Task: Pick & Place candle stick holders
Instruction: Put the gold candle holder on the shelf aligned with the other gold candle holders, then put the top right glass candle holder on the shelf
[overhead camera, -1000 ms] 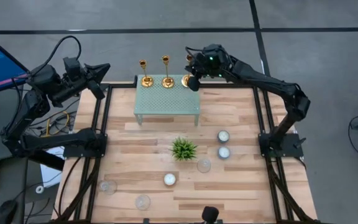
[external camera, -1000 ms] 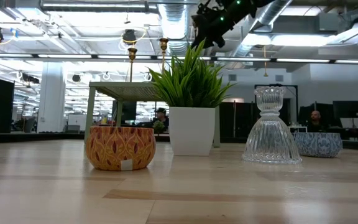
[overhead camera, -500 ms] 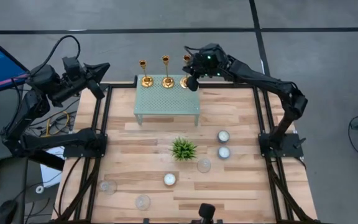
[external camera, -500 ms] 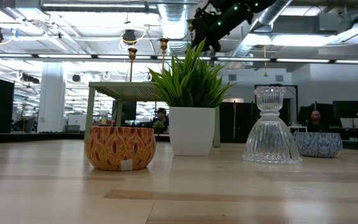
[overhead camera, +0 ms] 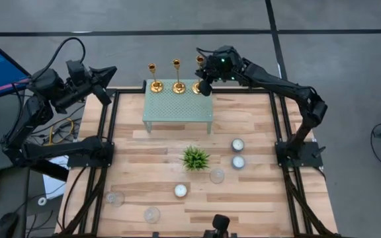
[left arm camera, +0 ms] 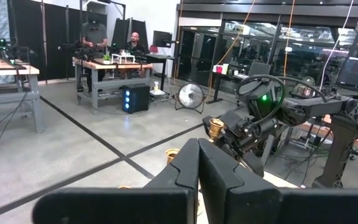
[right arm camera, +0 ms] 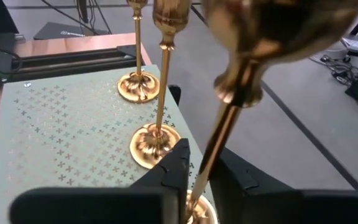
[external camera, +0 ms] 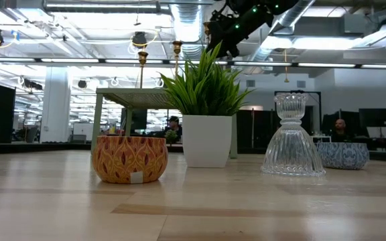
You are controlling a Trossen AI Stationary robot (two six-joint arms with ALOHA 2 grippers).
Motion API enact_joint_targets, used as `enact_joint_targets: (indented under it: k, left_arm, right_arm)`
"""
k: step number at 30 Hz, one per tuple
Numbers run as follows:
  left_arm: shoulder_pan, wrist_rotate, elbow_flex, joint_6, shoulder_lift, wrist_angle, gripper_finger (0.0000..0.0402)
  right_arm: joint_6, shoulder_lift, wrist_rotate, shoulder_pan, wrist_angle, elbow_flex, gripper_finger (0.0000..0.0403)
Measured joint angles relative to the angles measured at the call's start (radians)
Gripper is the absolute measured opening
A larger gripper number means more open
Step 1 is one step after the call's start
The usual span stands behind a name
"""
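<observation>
Candlesticks all stand on the green stand (overhead camera: pixel 177 102); the right gripper (right arm camera: pixel 197 171) fingers flank the third candlestick's (right arm camera: pixel 229 130) stem, grip unclear. Left gripper (left arm camera: pixel 197 180), closed, waits aside. Placement looks nearly finished.

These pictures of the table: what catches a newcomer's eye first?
Three slim shiny gold metal candlesticks stand in a row along the far edge of a pale green perforated stand. The right claw sits at the rightmost candlestick, its stem between the fingers. Nearer, a small green plant stands mid-table.
</observation>
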Motion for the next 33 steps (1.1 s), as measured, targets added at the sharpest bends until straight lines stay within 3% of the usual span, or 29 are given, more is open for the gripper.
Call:
enact_joint_targets:
  k: [7,19,26,30,33]
  left_arm:
    - [0.0,0.0,0.0,0.0,0.0,0.0,0.0007]
    - [0.0,0.0,0.0,0.0,0.0,0.0,0.0007]
    - [0.0,0.0,0.0,-0.011,0.0,0.001,0.0007]
    - [0.0,0.01,0.0,-0.033,0.0,0.0,0.0007]
    - [0.0,0.079,0.0,-0.029,0.0,-0.004,0.0017]
  right_arm:
    - [-0.006,0.0,0.0,0.0,0.003,-0.001,0.0106]
    - [-0.008,-0.073,0.003,-0.013,-0.054,-0.003,0.0262]
    - [-0.023,-0.222,0.012,-0.048,-0.296,-0.003,0.0271]
    - [-0.023,-0.337,0.032,-0.058,-0.573,-0.002,0.0271]
    - [0.032,-0.412,0.057,-0.045,-0.814,-0.002,0.0271]
